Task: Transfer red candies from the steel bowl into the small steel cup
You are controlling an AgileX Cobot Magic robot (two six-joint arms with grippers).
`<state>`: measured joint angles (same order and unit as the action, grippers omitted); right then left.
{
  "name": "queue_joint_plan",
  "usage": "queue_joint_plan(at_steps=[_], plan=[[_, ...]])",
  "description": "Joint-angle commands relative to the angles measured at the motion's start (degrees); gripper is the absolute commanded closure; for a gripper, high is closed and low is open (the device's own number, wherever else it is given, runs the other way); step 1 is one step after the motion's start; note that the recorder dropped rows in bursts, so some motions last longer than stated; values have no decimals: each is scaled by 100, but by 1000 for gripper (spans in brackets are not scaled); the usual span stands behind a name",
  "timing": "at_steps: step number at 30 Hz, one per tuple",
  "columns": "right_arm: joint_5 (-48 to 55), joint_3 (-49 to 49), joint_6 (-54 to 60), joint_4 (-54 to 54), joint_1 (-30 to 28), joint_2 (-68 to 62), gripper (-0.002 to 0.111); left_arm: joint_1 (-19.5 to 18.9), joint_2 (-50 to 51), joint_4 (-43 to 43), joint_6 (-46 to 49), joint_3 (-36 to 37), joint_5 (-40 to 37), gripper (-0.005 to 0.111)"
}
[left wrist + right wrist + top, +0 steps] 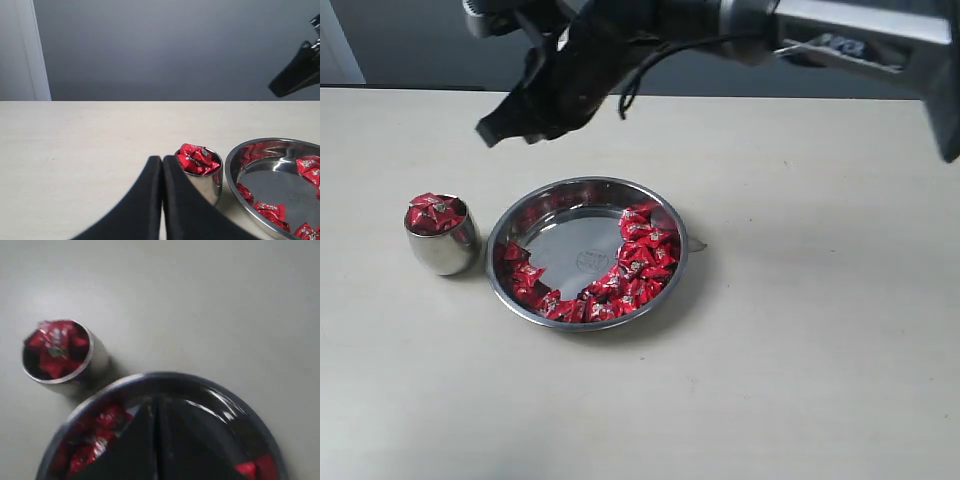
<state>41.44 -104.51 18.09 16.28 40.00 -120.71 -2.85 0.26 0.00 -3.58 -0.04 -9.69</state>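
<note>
Beige table (800,380): right claw (505,128) pinched together, empty, hovers above the steel bowl (585,180) of red candies (642,250); their print unreadable.

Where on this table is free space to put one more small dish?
In the exterior view, the table is bare right of the steel bowl and along the near edge before it. Behind the bowl is bare too, but the right gripper hangs above. Crowded: the narrow gap between bowl and small steel cup.
</note>
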Motion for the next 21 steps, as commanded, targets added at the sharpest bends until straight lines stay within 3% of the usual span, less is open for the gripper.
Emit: queue_joint_plan(at_steps=[1, 5, 7, 10, 12, 16, 18, 21], plan=[[-733, 1587, -512, -454, -124, 1443, 109, 30, -26, 0, -25, 4, 35, 106], [-2129, 3703, -739, 29, -124, 3361, 109, 30, -26, 0, -25, 4, 35, 106], [-1846, 4306, -767, 29, -124, 3915, 109, 30, -26, 0, -25, 4, 35, 106], [-1321, 4535, -729, -108, -124, 4307, 109, 30, -26, 0, -25, 4, 35, 106], [-1358, 4535, -716, -834, -124, 4343, 109, 30, -26, 0, -25, 4, 35, 106], [-1366, 4535, -596, -1228, -124, 4333, 109, 30, -26, 0, -25, 4, 35, 106], [-1561, 4553, -486, -1950, -173, 4514, 109, 30, -26, 0, -25, 4, 35, 106], [-2519, 4887, -590, -1932, -662, 5075, 109, 30, -26, 0, -25, 4, 35, 106]])
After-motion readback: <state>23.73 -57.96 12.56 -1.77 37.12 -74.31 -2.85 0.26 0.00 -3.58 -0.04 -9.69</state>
